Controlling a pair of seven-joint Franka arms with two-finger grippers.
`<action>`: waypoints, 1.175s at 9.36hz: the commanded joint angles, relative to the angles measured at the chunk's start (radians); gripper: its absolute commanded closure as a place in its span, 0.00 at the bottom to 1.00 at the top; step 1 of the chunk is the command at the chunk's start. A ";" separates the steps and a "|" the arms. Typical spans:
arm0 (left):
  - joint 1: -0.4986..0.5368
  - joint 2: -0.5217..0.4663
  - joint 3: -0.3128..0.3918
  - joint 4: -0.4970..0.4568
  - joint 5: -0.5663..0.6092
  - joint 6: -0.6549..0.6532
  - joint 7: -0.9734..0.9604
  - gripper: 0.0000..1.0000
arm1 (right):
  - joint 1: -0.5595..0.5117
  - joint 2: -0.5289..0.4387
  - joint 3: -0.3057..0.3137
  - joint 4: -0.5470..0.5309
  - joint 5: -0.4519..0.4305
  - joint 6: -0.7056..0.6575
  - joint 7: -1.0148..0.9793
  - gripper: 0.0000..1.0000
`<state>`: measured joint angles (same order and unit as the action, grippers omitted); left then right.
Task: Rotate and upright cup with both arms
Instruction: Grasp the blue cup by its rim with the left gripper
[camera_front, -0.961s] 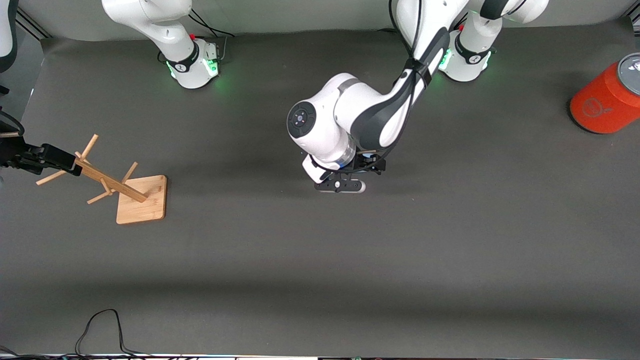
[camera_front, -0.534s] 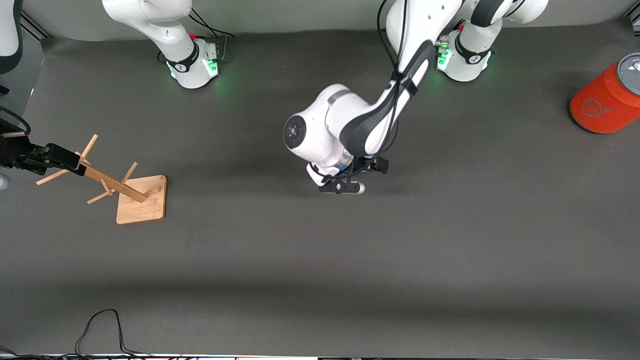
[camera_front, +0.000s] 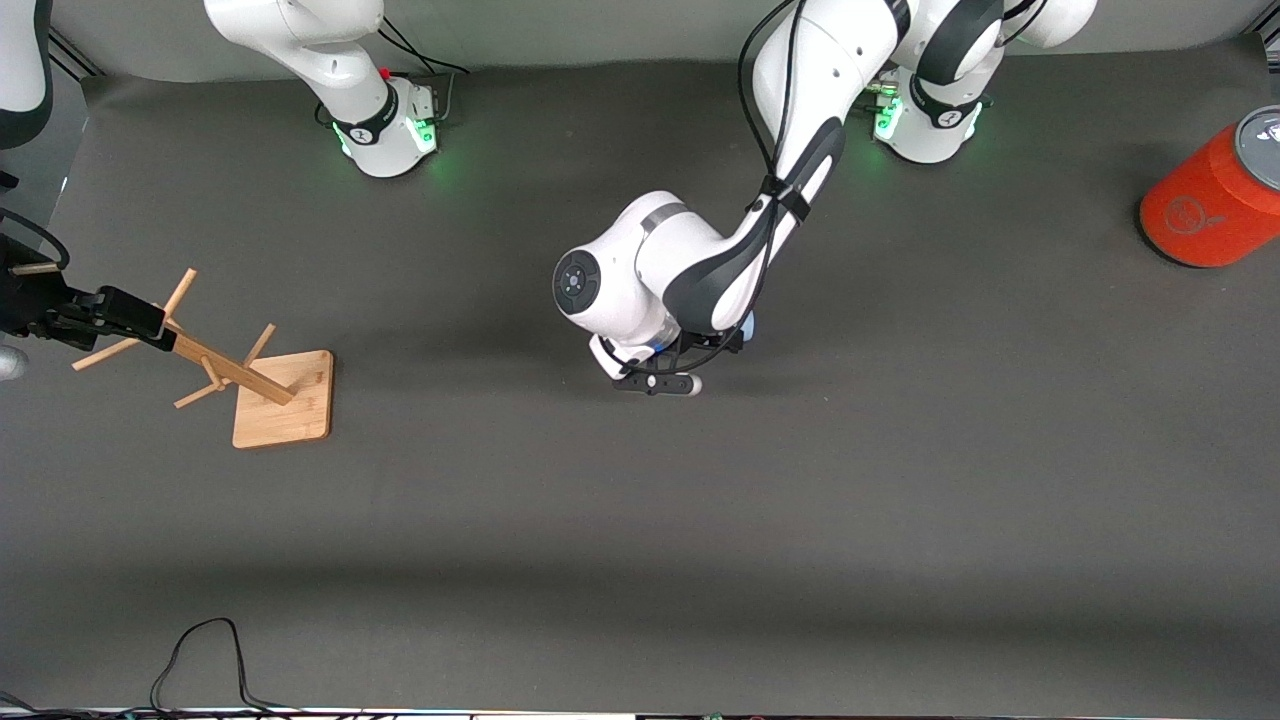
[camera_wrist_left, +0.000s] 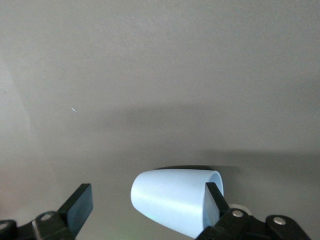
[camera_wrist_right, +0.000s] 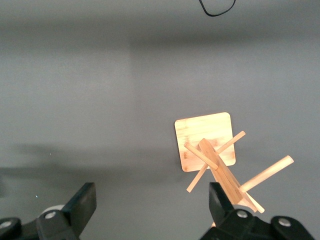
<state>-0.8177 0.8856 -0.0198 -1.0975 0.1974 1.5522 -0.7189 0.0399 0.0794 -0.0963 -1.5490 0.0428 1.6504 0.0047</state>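
You see one grey table (camera_front: 900, 520), two white arms and one orange cylinder (camera_front: 1205, 205) at 3 o'clock; its round logo is not readable. One wooden peg stand (camera_front: 262, 390) is at 9 o'clock, and the right gripper (camera_wrist_right: 150, 212), fingers apart, hangs above it. The left gripper (camera_wrist_left: 145, 212), fingers apart, is low over the table's middle. One cup (camera_wrist_left: 175, 200) lies on its side below its fingers, touching neither.

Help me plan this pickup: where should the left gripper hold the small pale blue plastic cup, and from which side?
Probably across the tapered side wall, mid-body, coming down from above: the cup lies on its side, rim sideways, and the left gripper hangs over it, open.
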 joint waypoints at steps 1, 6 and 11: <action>-0.032 0.102 -0.034 0.051 -0.004 0.011 -0.044 0.00 | -0.003 -0.021 0.004 -0.023 -0.014 0.015 -0.022 0.00; -0.084 0.154 -0.031 0.050 0.057 -0.099 0.134 0.03 | -0.006 -0.020 0.004 -0.019 -0.011 0.032 -0.025 0.00; -0.083 0.153 -0.029 0.050 0.097 -0.149 0.281 0.41 | -0.009 -0.023 -0.006 -0.026 -0.014 0.006 -0.135 0.00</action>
<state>-0.8893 1.0248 -0.0590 -1.0860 0.2795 1.4394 -0.4780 0.0371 0.0796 -0.0988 -1.5570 0.0412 1.6650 -0.0828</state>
